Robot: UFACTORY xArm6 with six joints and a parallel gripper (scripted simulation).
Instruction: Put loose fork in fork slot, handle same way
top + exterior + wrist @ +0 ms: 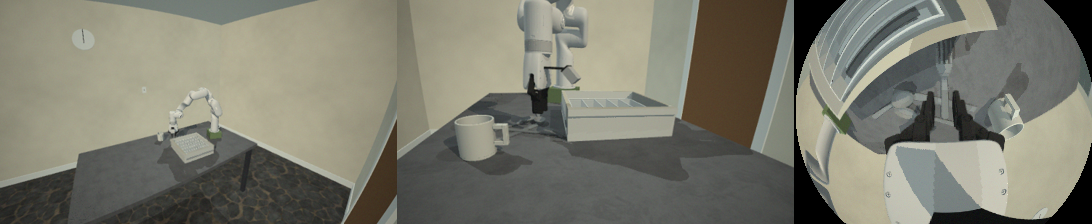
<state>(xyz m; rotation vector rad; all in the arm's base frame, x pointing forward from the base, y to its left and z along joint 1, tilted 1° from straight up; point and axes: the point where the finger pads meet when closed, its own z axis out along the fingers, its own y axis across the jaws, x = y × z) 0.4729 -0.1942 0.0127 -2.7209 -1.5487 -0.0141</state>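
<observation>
The loose fork [944,70] [522,130] lies flat on the dark table, just left of the tray. My gripper [943,98] [539,117] [172,133] is a little above the table with its fingers narrowed over the fork's handle. A gap still shows on each side of the handle, so I read the gripper as open and not clamped. The fork's tines point away from me in the wrist view. The white slotted tray [615,124] [189,159] [854,36] stands to the right. The cutlery in its slots is too small to tell apart.
A white mug [475,136] [159,136] [1010,112] stands on the table left of the gripper, handle toward it. The arm's green base [214,134] sits behind the tray. The tray's wall rises close beside the gripper.
</observation>
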